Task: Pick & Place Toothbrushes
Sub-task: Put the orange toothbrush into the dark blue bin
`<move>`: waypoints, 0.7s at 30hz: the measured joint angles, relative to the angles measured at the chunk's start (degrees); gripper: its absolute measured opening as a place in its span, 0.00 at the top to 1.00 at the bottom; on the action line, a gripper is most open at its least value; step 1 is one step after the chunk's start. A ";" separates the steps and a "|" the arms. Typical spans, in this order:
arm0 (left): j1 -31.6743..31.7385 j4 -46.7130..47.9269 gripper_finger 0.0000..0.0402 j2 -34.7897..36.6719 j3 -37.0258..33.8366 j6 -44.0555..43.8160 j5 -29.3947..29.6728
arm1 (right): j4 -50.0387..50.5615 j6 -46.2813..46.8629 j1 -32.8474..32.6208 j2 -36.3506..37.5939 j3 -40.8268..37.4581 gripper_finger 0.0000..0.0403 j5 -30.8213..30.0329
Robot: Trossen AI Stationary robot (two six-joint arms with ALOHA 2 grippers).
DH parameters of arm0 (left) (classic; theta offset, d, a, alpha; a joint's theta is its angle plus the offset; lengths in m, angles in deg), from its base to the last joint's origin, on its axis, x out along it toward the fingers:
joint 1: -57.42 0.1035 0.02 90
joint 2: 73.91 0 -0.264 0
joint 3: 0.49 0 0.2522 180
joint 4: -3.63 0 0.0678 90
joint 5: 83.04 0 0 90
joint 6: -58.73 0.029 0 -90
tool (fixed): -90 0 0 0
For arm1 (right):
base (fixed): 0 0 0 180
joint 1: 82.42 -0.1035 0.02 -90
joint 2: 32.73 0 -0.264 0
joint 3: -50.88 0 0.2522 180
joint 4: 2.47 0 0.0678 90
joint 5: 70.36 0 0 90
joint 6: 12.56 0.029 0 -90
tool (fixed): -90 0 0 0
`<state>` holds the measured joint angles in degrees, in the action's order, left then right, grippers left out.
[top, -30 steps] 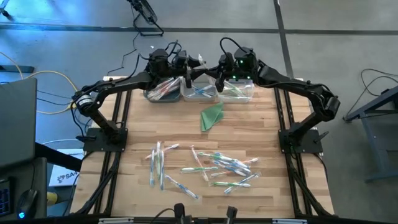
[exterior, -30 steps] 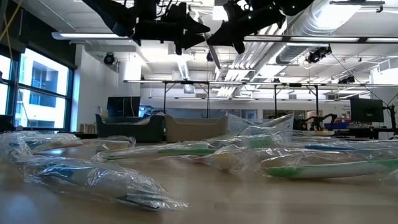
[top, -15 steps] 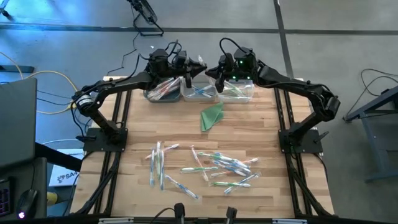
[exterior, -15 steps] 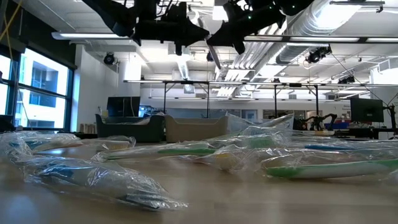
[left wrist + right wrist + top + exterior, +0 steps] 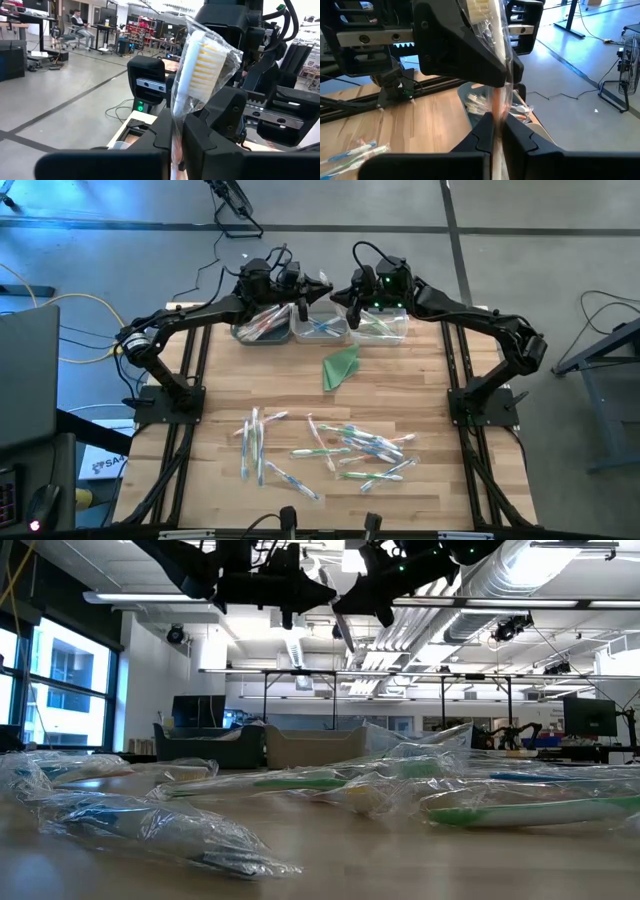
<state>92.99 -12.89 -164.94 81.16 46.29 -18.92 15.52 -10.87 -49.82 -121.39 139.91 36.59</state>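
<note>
Both grippers, left (image 5: 322,286) and right (image 5: 338,292), seem clamped on one wrapped toothbrush (image 5: 192,75) above the far bins (image 5: 320,330); a handover, so one must release next

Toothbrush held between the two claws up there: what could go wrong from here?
1. The left claw and the right claw both pinch the same wrapped toothbrush. If they pull apart, the wrapper could tear or the brush could bend.
2. The wrapper looks slippery, so the brush might slide out and miss the bins below.
</note>
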 joint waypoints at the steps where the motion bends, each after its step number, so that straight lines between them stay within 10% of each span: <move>1: 0.00 0.00 0.98 0.00 0.00 0.01 -0.15 | 0.02 -0.23 0.00 0.00 0.00 0.96 0.11; 21: 0.04 0.86 0.98 0.00 -0.04 2.08 -0.32 | 0.18 -3.04 0.62 2.47 -0.02 0.40 1.54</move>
<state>93.04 -12.03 -164.94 81.12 48.37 -19.24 15.70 -13.91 -49.20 -118.92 139.88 38.12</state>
